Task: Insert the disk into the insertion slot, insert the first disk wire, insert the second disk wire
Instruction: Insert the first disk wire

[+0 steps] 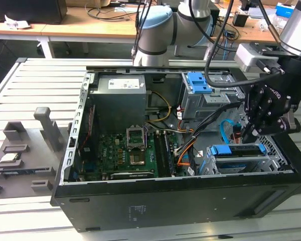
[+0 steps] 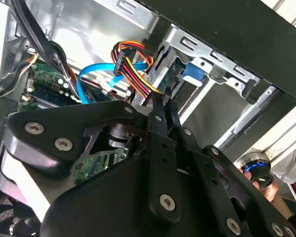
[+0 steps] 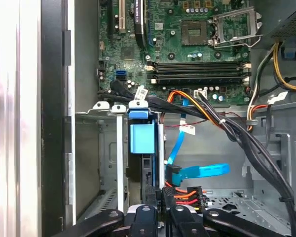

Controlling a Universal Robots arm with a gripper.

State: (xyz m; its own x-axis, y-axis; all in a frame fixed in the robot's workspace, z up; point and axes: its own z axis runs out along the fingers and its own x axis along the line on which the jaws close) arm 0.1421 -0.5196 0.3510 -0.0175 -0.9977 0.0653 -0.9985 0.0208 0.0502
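The disk, in its bright blue caddy, sits inside the insertion slot at the case's front corner on the exterior view's right. My black gripper hangs right behind it. In the second wrist view the fingertips are pressed together on a disk wire of red, yellow and black strands, right at the disk's back edge. In the first wrist view the gripper is at the disk's edge, beside the wire's black plug. A blue flat wire ends close by; whether it is plugged in is unclear.
A taller grey cage with a blue latch stands behind the slot. Black cable bundles cross from the motherboard to the bay area. The case's black side wall runs along the front. Grey fixtures sit on the table at the exterior view's left.
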